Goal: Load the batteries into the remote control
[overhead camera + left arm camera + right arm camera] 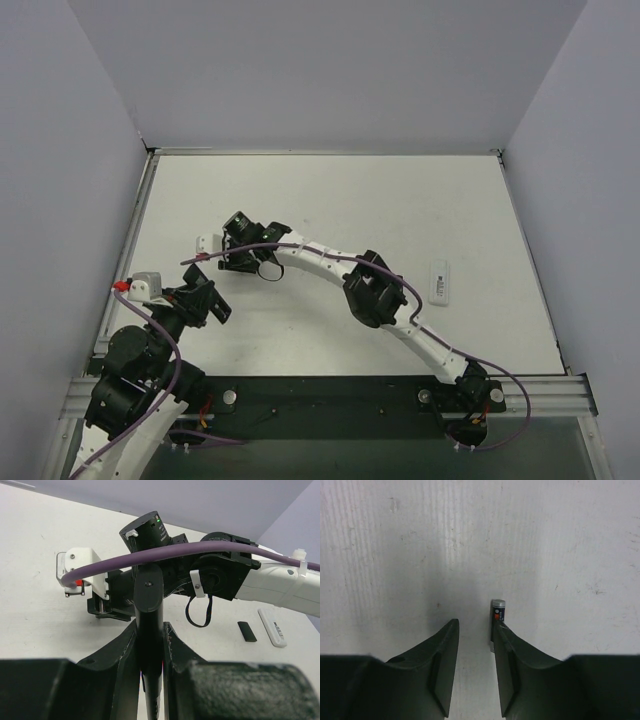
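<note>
My left gripper (pixel 150 630) is shut on a slim black remote (pixel 148 592), which stands up between its fingers; in the top view this gripper (pixel 207 302) sits at the near left. My right gripper (pixel 474 626) is open and points down at the table. One small dark battery (pixel 498 611) with a silver end lies on the table, touching the tip of its right finger (pixel 506 635) and not between the jaws. In the top view the right gripper (pixel 232 264) reaches to the left-centre, just beyond the left gripper. No other batteries show.
A white remote (pixel 440 280) lies at the right of the table and also shows in the left wrist view (pixel 272 628). A small black battery cover (pixel 246 631) lies beside it. The right arm (pixel 370 290) spans the table middle. Grey walls enclose the table.
</note>
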`<state>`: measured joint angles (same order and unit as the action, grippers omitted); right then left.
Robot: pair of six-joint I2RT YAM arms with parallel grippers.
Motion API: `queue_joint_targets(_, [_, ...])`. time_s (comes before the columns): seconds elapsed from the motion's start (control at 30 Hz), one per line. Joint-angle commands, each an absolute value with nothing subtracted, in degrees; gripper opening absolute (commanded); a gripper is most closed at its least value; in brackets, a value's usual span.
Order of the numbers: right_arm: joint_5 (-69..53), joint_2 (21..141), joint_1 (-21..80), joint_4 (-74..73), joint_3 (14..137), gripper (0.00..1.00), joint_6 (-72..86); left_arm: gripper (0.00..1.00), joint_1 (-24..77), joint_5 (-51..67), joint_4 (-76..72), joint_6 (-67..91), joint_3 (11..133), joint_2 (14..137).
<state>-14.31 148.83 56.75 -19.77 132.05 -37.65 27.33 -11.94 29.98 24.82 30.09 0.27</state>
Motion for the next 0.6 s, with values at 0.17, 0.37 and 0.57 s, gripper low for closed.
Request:
queue_joint_targets(0.17, [-14.8, 147.0, 55.4, -26.2, 129.4, 0.07, -36.3, 0.00, 27.4, -10.3, 30.3, 25.8, 34.0, -5.6])
queue_joint_targets(0.37, [-19.2, 142.2, 53.9, -26.3, 122.3, 0.02, -32.3, 0.00, 27.3, -9.3, 29.4, 26.9, 33.6, -5.5])
queue_joint_targets(0.57, [-23.0, 136.8, 52.6, -26.1, 114.5, 0.00, -28.9, 0.00, 27.3, -8.4, 28.7, 27.9, 33.4, -5.5])
